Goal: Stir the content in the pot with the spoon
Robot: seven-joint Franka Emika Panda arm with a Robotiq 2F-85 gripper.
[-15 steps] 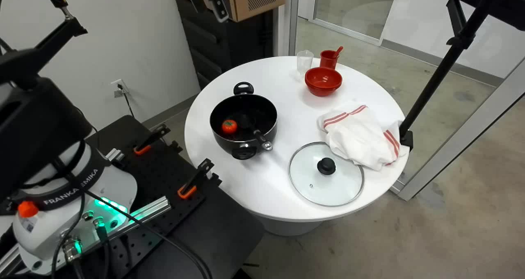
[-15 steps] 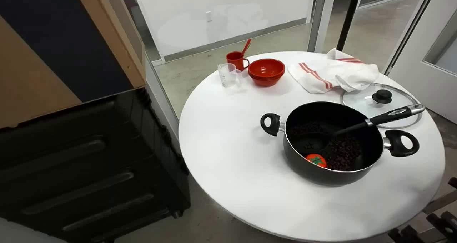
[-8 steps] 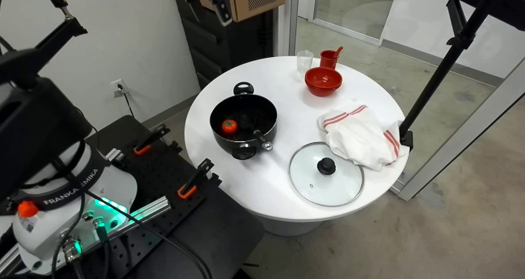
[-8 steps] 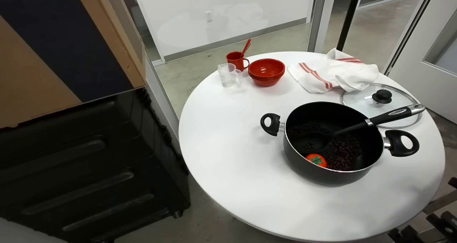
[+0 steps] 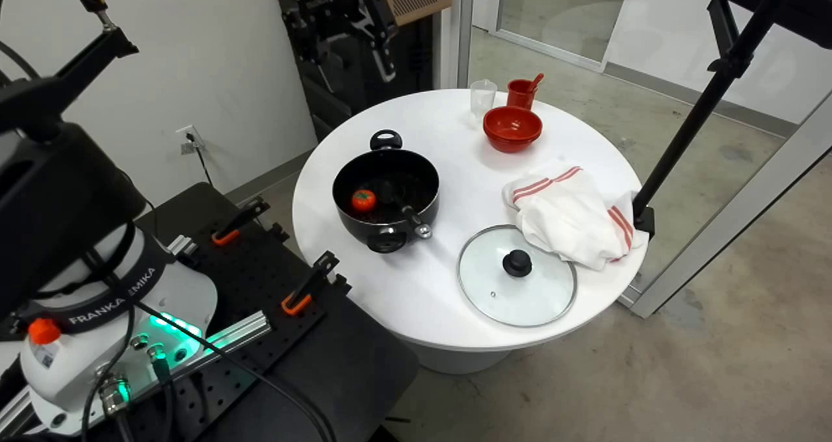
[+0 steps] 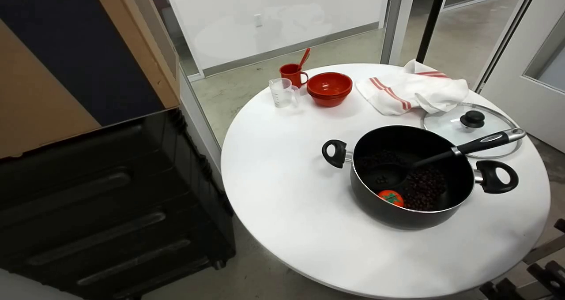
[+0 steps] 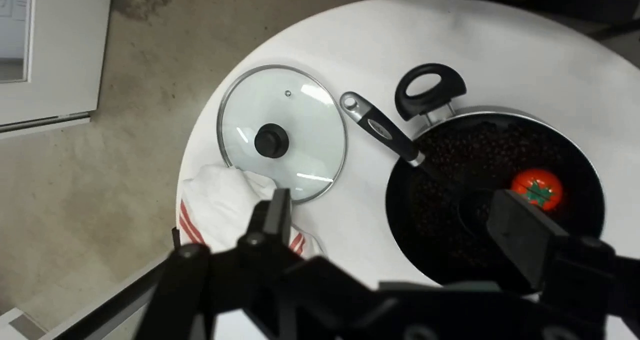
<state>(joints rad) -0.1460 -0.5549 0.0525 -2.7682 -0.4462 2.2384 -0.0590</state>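
Hanging spread apart, the gripper [image 5: 359, 84] seems higher than the spoon [image 6: 456, 151] in the pot [image 6: 408, 219]

1. Setting: a robotics laboratory.
2. Chief evidence: white rounded robot base [image 5: 107, 341] labelled FRANKA EMIKA, green-lit, beside a straight silver metal rail [image 5: 247, 330], on a flat black perforated board [image 5: 244, 283].
3. Surroundings: pale grey straight partition frame [image 5: 728, 218] with glass; smooth brownish-grey concrete floor [image 5: 721, 364]; slender black tubular stand [image 5: 688, 133].
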